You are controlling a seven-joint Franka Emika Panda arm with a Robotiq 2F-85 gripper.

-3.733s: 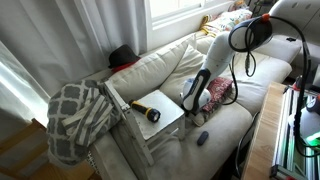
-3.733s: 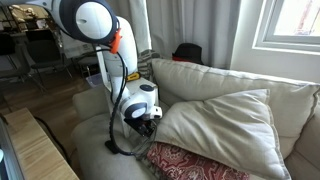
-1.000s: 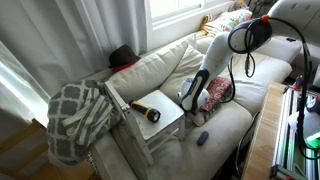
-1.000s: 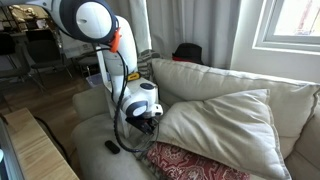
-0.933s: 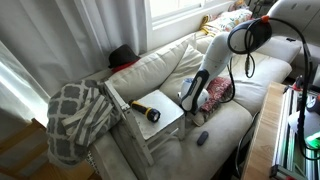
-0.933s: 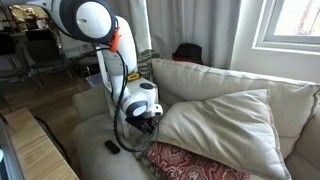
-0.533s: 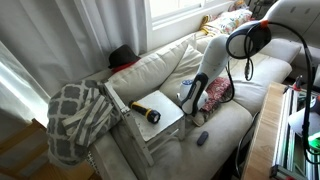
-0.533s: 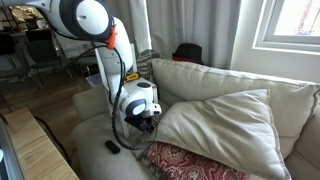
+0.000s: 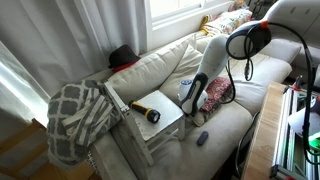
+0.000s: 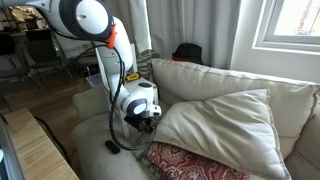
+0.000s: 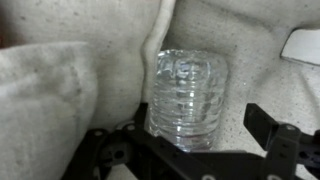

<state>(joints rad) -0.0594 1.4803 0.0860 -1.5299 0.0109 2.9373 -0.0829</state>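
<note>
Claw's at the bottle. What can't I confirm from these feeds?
Bottle: its near end, wrist view, hidden behind the claw frame.
Bottle, both exterior views: partly hidden behind the arm.
Small dark thing on the seat, in an exterior view: too small to identify.

Amounts to a cream sofa, pale and pebbly in its weave up close. Bears directly on the seat a clear ribbed bottle touching the side of a large cream cushion, a red patterned pillow tucked under that cushion's lower edge, a small dark object lying apart near the front edge, and a small white chair toward the far end. Holds also a grey-and-white patterned blanket draped over the arm and a black item atop the backrest.
</note>
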